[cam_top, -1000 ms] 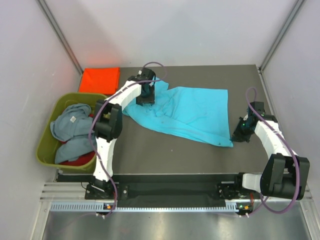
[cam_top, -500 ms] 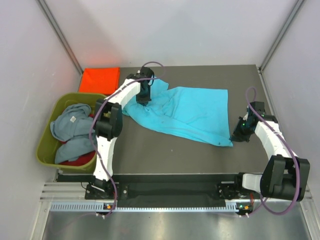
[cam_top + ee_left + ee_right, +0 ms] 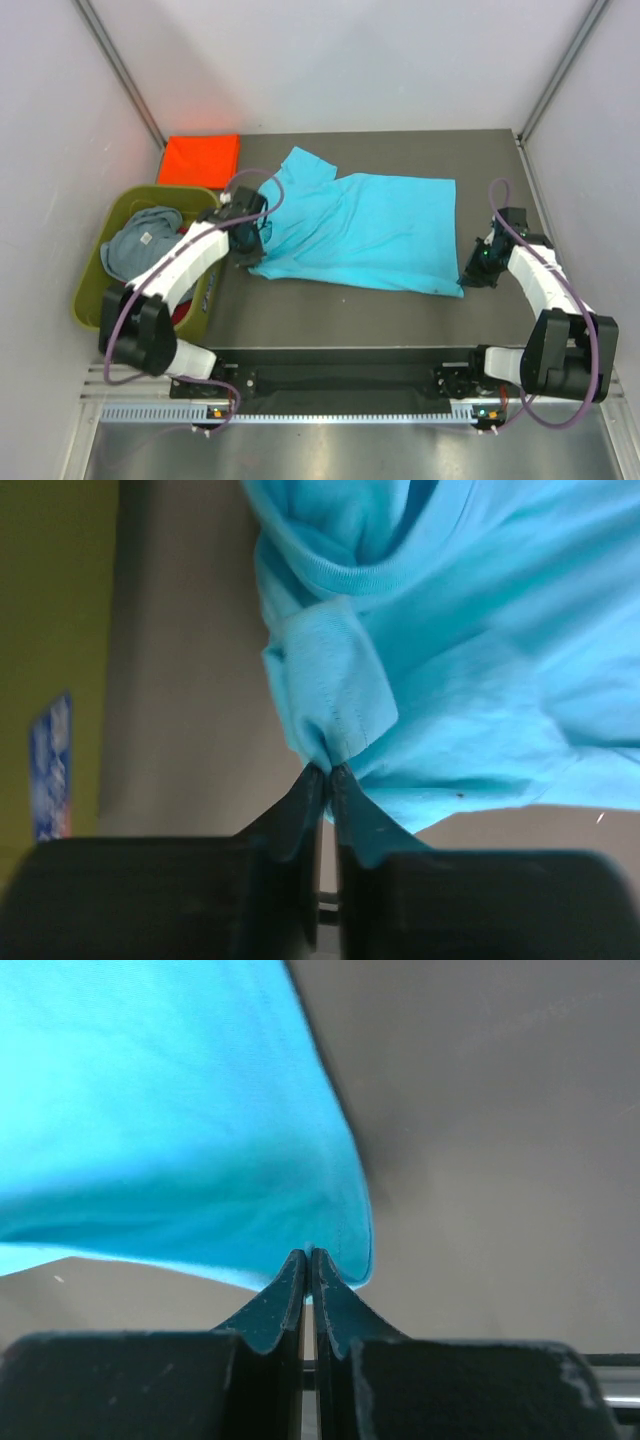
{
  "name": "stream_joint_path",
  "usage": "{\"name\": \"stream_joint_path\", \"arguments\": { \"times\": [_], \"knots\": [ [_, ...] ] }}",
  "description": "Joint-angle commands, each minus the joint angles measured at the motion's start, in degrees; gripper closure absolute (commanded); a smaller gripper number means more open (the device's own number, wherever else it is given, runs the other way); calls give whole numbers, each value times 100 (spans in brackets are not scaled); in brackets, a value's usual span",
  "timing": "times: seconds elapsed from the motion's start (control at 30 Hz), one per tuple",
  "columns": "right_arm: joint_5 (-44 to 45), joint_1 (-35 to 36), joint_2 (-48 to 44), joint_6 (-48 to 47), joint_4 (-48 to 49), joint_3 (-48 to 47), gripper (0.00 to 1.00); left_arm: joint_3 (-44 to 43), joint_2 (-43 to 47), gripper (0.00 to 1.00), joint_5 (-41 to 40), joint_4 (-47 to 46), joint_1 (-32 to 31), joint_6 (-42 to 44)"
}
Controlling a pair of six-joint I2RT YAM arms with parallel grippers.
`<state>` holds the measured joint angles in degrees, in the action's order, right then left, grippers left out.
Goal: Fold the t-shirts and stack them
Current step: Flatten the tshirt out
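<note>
Spreading step, likely: turquoise t-shirt (image 3: 370, 230) lies mid-bench (image 3: 330, 320), left fingers (image 3: 290, 815) clamped on a hemmed fold near the left edge, right fingers (image 3: 275, 1305) clamped on its near-right hem corner. Next: pull it flat.

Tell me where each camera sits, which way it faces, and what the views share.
Top external: fixed above and behind the bases, looking down at the table, left arm, right arm, turquoise t-shirt, olive tub and folded orange-red t-shirt.
Left wrist: on the left arm, facing down the left gripper, shut on a hemmed fold beside the collar; tub wall at left.
Right wrist: on the right arm, facing down the right gripper, shut on the shirt's corner.
Shared: all views show the turquoise t-shirt.
</note>
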<state>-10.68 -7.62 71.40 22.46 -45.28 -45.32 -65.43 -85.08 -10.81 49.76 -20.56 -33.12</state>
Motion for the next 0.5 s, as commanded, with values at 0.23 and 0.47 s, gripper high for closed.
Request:
{"name": "stream_joint_path", "arguments": {
  "times": [0.23,0.47],
  "knots": [
    [-163,15,-293,-31,283,472,100,1297,2311,47,668,535,-1,-362],
    [101,-90,-197,48,274,165,100,594,1285,44,913,-150,-1,-2]
  ]
}}
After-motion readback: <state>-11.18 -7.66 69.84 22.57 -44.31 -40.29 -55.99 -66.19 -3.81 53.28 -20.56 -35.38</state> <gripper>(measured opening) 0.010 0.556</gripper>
